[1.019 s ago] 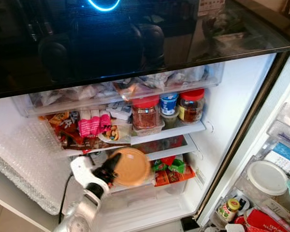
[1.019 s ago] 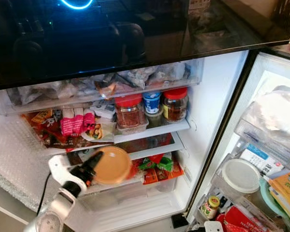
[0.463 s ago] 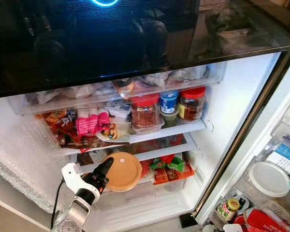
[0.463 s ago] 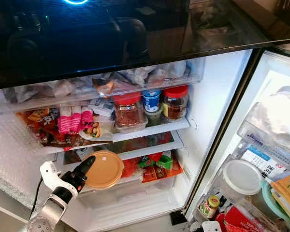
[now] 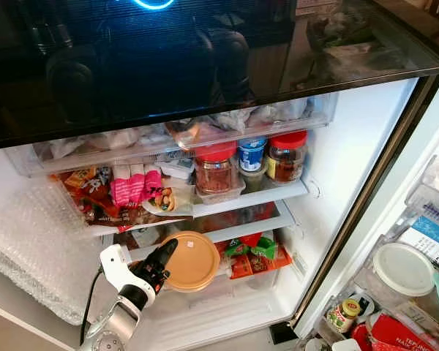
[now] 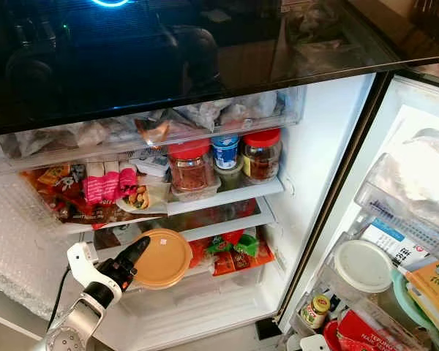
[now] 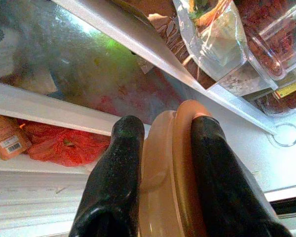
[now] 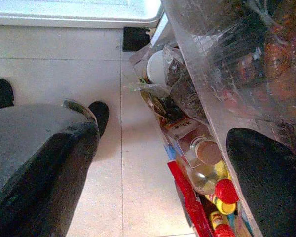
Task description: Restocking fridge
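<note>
1. Standing open across both eye views: fridge (image 5: 351,168), upper shelf (image 5: 256,199) crowded with red-lidded jars (image 5: 216,170), a blue-lidded tub (image 5: 252,155) and pink packets (image 5: 132,186); door bins on the right with a white lid (image 5: 402,268) and small bottles.
2. Lower down, a second shelf (image 5: 241,228) over orange and green packets (image 5: 260,256) on the drawer level.
3. Held at the front of that lower level, left of centre: round tan container (image 5: 192,261), flat face turned toward the camera, so standing on edge rather than lying flat.
4. Clamped on its rim from the lower left: left gripper (image 5: 163,262), both fingers (image 7: 119,163) pinching the lid edge between them, seen close in the left wrist view (image 7: 175,168).
5. Judged as decisive: free shelf gap lying straight ahead and slightly above the fingers, container's broad face needing to tip level before sliding in.
6. Hanging by the door bins over the floor: right gripper (image 8: 158,163), fingers spread wide, holding nothing; left arm clearly nearer.
</note>
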